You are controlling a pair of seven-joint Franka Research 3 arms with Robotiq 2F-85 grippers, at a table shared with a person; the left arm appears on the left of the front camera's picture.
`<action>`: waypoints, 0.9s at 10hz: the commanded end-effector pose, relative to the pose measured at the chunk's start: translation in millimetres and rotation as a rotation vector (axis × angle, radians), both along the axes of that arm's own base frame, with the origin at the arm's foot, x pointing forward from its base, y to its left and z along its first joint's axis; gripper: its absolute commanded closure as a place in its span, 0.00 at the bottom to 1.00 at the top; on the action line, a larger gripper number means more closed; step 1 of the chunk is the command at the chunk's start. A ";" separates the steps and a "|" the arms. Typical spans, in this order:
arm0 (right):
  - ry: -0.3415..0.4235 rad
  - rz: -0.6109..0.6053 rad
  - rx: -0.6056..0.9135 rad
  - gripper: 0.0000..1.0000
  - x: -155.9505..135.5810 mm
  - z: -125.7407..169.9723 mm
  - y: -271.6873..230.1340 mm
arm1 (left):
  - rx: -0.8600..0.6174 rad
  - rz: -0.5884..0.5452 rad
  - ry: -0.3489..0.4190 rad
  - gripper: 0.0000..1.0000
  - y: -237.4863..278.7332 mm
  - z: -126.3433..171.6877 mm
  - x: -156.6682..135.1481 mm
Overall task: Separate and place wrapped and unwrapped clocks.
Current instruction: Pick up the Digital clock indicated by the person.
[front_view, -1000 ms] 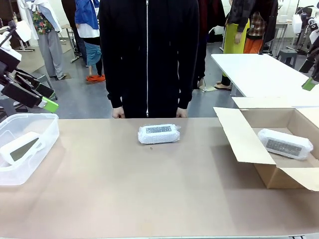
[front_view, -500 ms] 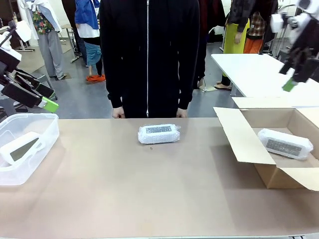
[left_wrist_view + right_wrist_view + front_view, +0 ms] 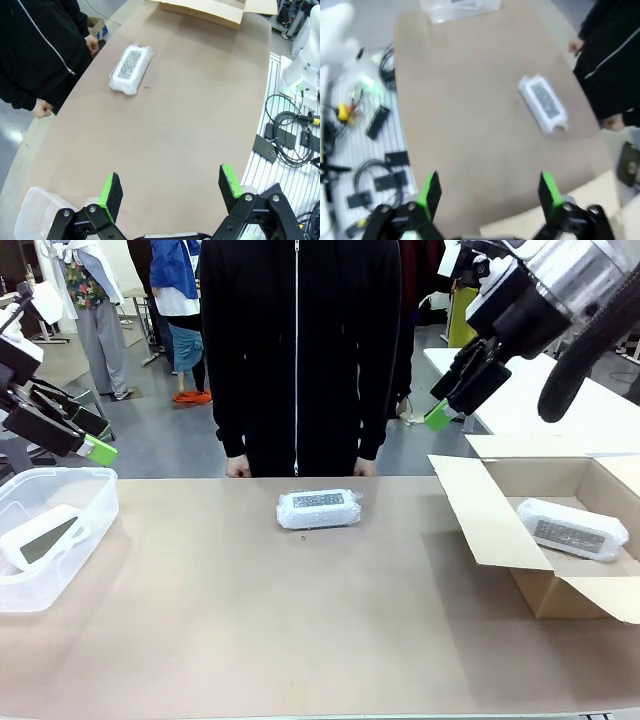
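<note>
Brown worktop [image 3: 300, 620] spans the lower frame. Clear plastic tub [image 3: 100, 510] at left edge. Open cardboard box [image 3: 487, 520] at right. Person in black zip jacket [image 3: 297, 340] at top centre.

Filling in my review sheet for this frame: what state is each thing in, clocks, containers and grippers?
cardboard box: flaps open.
plastic tub: no lid on.
middle wrapped clock: lying on the table, untouched.
second wrapped clock: lying in the cardboard box.
bare clock: resting in the plastic tub.
left gripper: open, empty.
right gripper: open, empty.
</note>
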State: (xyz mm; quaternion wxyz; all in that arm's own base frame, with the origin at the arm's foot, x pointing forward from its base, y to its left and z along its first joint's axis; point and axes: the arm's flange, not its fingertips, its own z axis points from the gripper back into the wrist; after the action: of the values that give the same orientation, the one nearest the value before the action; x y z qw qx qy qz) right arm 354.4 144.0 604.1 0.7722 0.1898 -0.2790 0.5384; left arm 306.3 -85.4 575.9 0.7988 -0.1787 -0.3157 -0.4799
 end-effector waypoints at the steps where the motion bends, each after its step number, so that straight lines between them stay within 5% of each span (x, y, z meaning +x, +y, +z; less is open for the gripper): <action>1: -0.039 -0.123 0.143 0.00 -20.4 -24.6 -14.0 | -0.004 -0.001 0.000 0.00 0.7 0.0 -0.7; 9: -0.045 -0.135 0.112 0.00 -27.4 -32.6 -31.2 | -0.004 -0.001 0.000 0.00 0.7 0.0 -0.7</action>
State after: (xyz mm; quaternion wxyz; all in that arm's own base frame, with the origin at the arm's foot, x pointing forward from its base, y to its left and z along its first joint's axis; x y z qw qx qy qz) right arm 328.9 109.9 572.8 0.7888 0.2002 -0.3432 0.4690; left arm 306.2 -85.4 576.0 0.7988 -0.1787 -0.3158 -0.4799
